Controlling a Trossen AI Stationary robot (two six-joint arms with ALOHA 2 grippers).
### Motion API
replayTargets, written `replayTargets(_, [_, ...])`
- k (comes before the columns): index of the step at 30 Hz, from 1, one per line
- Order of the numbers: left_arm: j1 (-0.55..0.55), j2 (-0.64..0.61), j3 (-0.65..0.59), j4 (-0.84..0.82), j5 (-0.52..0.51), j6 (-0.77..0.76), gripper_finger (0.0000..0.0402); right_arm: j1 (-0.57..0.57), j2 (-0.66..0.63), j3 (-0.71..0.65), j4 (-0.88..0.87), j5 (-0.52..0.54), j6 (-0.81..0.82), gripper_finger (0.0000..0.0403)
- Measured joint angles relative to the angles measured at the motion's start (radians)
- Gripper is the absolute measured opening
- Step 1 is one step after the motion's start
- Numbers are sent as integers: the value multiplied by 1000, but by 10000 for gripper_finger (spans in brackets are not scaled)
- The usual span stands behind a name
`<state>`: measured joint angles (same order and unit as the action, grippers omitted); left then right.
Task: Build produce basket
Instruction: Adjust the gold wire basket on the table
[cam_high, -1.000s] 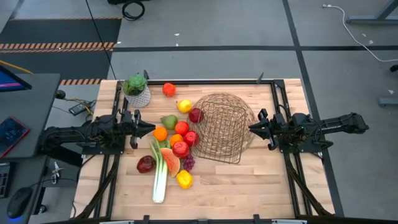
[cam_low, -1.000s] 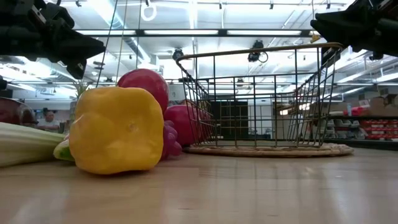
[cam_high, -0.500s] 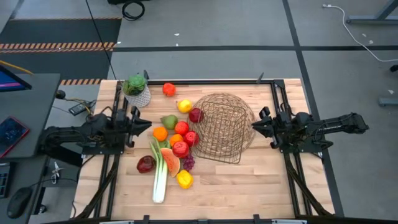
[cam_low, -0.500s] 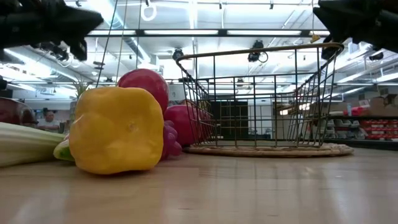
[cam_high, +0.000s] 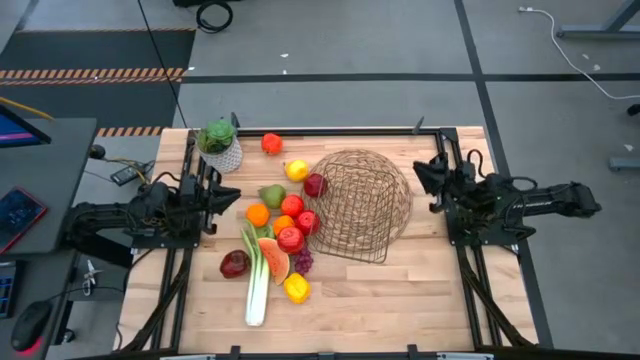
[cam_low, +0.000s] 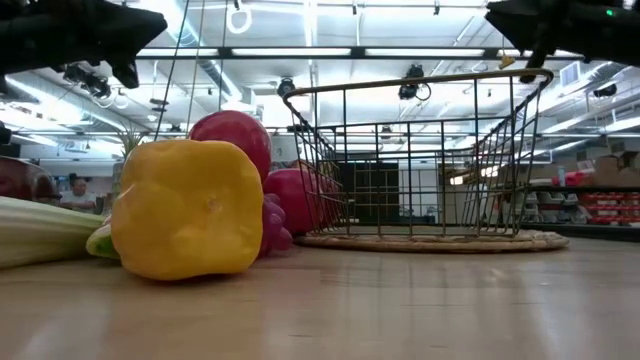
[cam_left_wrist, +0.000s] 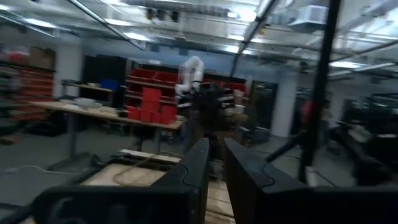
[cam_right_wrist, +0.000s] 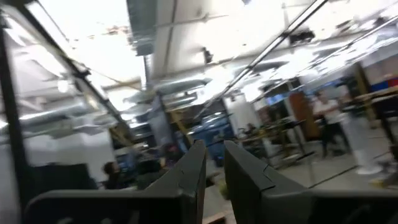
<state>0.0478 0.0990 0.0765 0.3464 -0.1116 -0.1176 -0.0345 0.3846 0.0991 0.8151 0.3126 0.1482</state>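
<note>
From the high view I've got the left gripper (cam_high: 232, 194) hanging over the left side of the table (cam_high: 400, 300), just short of the produce, with its fingers (cam_left_wrist: 198, 168) drawn narrow and nothing between them. The right gripper (cam_high: 421, 177) sits over the right edge, just beside the basket's rim, likewise pinched narrow and empty.

Room to move: the whole near strip of tabletop is bare wood, and the right side beyond the basket is open too. The left-centre is crowded.

The basket (cam_high: 358, 205) is standing upright in the middle, wide woven base flat on the table, boxy mesh sides rising to the rim. I see nothing inside it from above. The produce lies outside, to its left: a red apple (cam_high: 315, 185) touching the mesh, a lemon (cam_high: 296, 170) just behind it, a pear (cam_high: 271, 195), an orange (cam_high: 258, 214), more red fruit, the watermelon slice (cam_high: 274, 261), grapes (cam_high: 302, 262), a dark red apple (cam_high: 234, 264), the leek (cam_high: 257, 283) running towards the near edge, and a yellow piece (cam_high: 296, 288) nearest the front. One red-orange fruit (cam_high: 271, 143) sits apart at the far edge, near the white potted plant (cam_high: 219, 143).

The low view gives me what the top cannot: the yellow piece (cam_low: 186, 208) looms in front, and the basket (cam_low: 420, 160) shows open wire with daylight through it, so I think it's empty. The left wrist view looks across the room; the right wrist view points up at the ceiling, no table in it.
</note>
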Motion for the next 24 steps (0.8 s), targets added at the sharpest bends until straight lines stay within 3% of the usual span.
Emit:
replayTargets(7, [2, 0, 0, 46, -97, 218, 52, -123, 249, 210, -104, -85, 13, 50])
replayTargets(12, [2, 0, 0, 116, -98, 411, 52, -194, 441, 380, -446, -163, 102, 48])
replayTargets(15, [2, 0, 0, 163, -98, 487, 52, -222, 552, 498, -630, -263, 146, 48])
replayTargets(19, [2, 0, 0, 169, -98, 519, 52, -229, 692, 645, -866, -340, 144, 48])
replayTargets(24, [2, 0, 0, 189, -98, 482, 52, -222, 865, 822, -1135, -345, 97, 48])
